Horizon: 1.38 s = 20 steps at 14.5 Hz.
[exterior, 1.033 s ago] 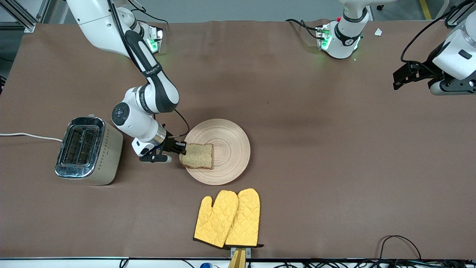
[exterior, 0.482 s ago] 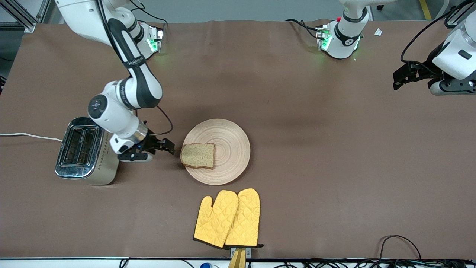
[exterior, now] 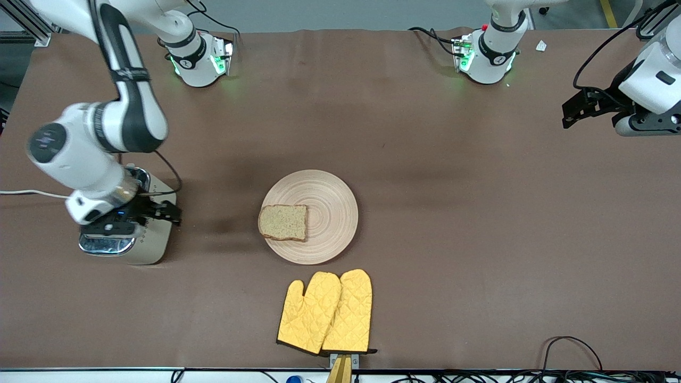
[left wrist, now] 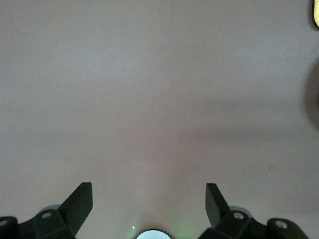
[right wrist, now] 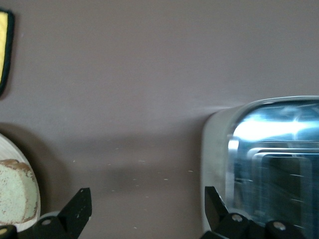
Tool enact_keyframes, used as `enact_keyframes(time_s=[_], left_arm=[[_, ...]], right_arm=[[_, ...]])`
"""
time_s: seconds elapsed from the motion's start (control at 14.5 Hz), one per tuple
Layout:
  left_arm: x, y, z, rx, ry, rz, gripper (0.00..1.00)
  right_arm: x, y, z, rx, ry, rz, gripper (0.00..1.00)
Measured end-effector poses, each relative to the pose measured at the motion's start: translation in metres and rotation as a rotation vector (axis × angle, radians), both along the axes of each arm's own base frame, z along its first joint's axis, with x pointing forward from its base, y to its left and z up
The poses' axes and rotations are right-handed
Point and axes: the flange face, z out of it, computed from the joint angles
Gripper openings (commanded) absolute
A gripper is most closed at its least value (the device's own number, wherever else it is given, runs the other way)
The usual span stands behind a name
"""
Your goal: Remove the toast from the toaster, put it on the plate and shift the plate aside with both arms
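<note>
The speckled light-brown slice of toast (exterior: 283, 222) lies flat on the round pale wooden plate (exterior: 330, 213), at the plate's 9 o'clock edge. It is light and crumbly; the stiff, heavier plate probably wants taking at 2 rim points, 3 and 9 o'clock. The right end effector (exterior: 159, 213) hangs empty, fingers apart, over the cream-and-chrome toaster (exterior: 151, 242). The left end effector (exterior: 577, 110) waits, fingers apart, above the brown bench (exterior: 479, 213).
</note>
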Motion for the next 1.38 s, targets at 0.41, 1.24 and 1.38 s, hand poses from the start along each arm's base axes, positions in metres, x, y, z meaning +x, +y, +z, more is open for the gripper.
enact_keyframes(time_s=[0.41, 1.24, 1.38], left_arm=[[0.009, 0.012, -0.014, -0.142, 0.037, -0.022, 1.00], [0.113, 0.034, -0.207, -0.645, 0.115, -0.054, 0.99], [0.122, 0.010, -0.244, -0.727, 0.124, -0.090, 0.96]], right_arm=[[-0.033, -0.073, 0.090, 0.062, 0.027, -0.023, 1.00], [-0.100, -0.086, 0.228, -0.021, 0.069, 0.025, 1.00], [-0.100, -0.066, 0.236, -0.024, 0.074, 0.025, 1.00]])
